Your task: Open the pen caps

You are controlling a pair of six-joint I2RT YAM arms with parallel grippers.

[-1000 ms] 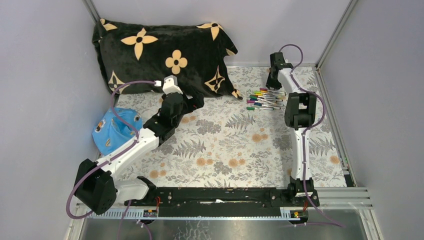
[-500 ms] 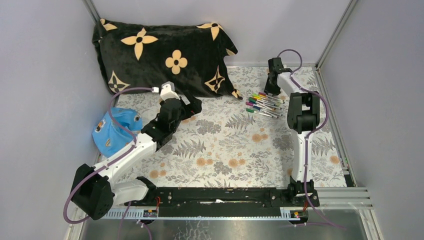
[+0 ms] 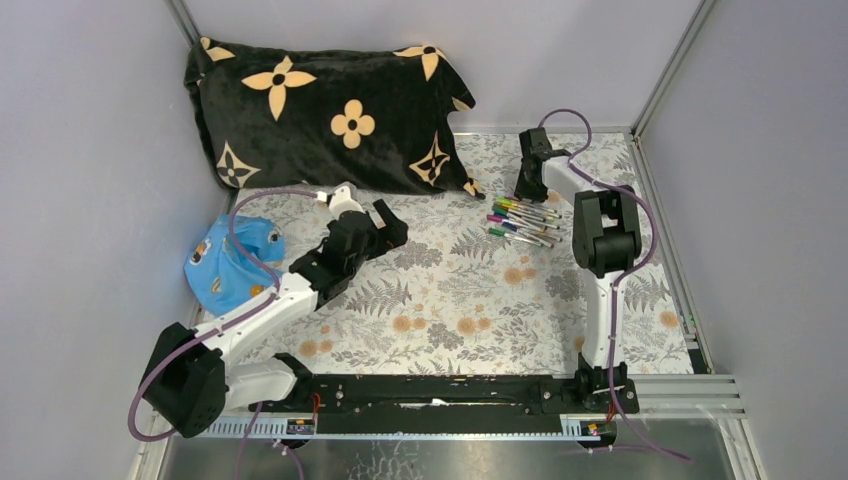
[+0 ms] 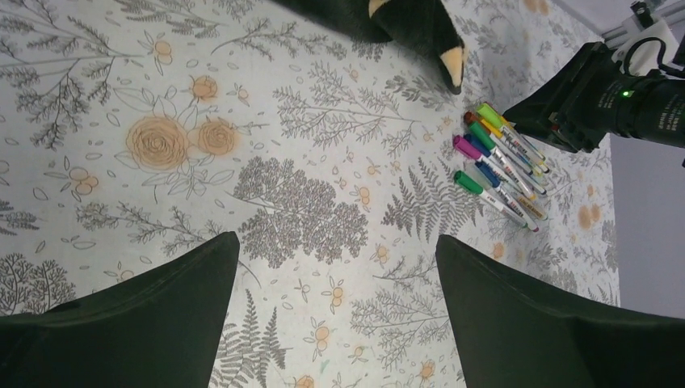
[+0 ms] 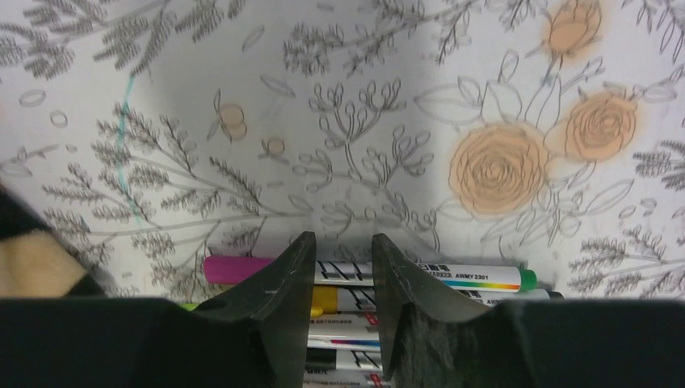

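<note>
Several pens (image 3: 524,220) with white-grey barrels and coloured caps lie side by side on the floral table cover at the back right. They also show in the left wrist view (image 4: 497,166). My right gripper (image 3: 522,190) stands at their far end, jaws a narrow gap apart, empty. In the right wrist view it (image 5: 343,267) straddles the barrels, with a magenta cap (image 5: 238,268) to its left and a green end (image 5: 527,280) to its right. My left gripper (image 3: 388,224) is wide open and empty over bare cover (image 4: 335,242), well left of the pens.
A black pillow (image 3: 320,110) with tan flowers lies along the back wall; its corner (image 4: 420,28) points near the pens. A blue cloth (image 3: 228,262) sits at the left edge. Walls close in the back and both sides.
My right gripper has moved toward me and a little left, and the pen bundle has shifted left and toward me, turning a little. My left gripper has swung away from the pillow, toward the middle.
</note>
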